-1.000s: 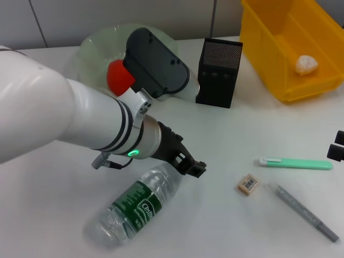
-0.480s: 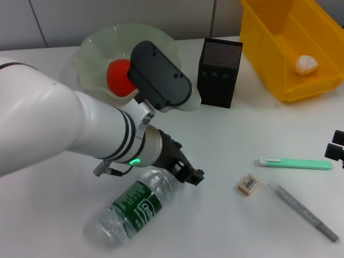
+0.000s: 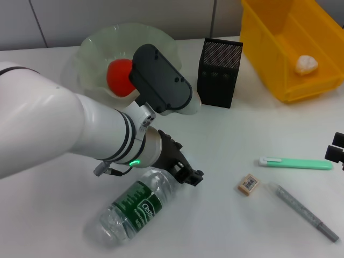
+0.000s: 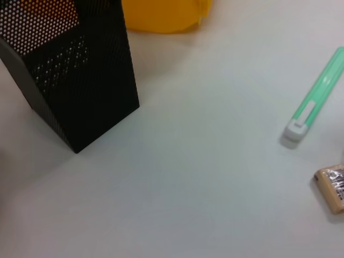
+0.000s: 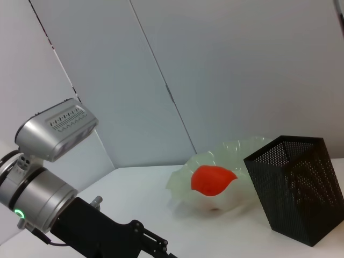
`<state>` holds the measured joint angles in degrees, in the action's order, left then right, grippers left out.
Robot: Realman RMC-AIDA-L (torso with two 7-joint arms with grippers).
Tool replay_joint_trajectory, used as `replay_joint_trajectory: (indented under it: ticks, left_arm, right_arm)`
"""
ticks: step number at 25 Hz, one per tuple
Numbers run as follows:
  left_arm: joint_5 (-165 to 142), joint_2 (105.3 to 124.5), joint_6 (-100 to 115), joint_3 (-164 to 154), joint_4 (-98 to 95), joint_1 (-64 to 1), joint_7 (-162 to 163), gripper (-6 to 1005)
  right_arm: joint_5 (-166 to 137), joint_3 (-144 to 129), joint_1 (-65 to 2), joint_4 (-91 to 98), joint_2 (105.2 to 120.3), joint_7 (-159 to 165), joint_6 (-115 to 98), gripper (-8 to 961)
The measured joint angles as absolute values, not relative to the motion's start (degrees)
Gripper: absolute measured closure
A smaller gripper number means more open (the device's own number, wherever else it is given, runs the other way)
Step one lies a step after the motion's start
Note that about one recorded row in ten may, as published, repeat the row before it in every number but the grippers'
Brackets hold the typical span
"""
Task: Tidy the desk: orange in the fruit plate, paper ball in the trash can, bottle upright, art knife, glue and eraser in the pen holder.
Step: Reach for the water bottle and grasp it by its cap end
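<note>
Landmark: the pen holder (image 3: 219,73), a black mesh box, is taken as the reference for all places.
Orange (image 3: 119,77): shown already in the fruit plate (image 3: 97,51), to the left of the pen holder; this step is judged done.
Paper ball (image 3: 306,64): shown lying inside the yellow bin (image 3: 269,48) to the right of the pen holder; if that bin serves as the trash can, this step is also judged done.
Bottle (image 3: 134,207): shown lying on its side on the table (image 3: 226,156), well in front of the pen holder and to its left; it is not yet upright.
Left gripper (image 3: 189,175): placed low over the table just beside the bottle's neck end, in front of the pen holder. How far its fingers are parted cannot be told, and nothing is seen to be held.
Knife (image 3: 295,163): the green one, shown flat on the table in front of the pen holder and to its right; not yet stowed.
Eraser (image 3: 248,184): shown near the knife's white end, on the side away from the pen holder; not yet stowed.
Glue (image 3: 306,211): taken to be the grey stick beyond the eraser, farthest from the pen holder; not yet stowed.
Right gripper (image 3: 335,150): only a dark part is seen at the view's edge, far right of the pen holder, near the knife's tip; its opening cannot be told.
Progress: two of six items are judged placed; the bottle is judged the step in hand.
</note>
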<state>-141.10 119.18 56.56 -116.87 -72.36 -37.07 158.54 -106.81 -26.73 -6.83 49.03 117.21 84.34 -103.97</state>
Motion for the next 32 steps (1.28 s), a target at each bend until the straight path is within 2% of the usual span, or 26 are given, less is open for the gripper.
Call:
replay_joint_trajectory:
  ticks: [20,32]
  left_arm:
    - [-141.06,119.18,54.31,-117.78,-70.61,-36.93,158.46,231]
    - [-140.95,119.18,54.65,-118.17,-70.05,-37.02,158.46,452]
  right_arm:
    - [-106.66,-24.7,-6.75,49.04,117.42,84.49,-105.45,424]
    - [-106.62,-24.69,-6.87,49.02,117.43,84.63,-105.47,425]
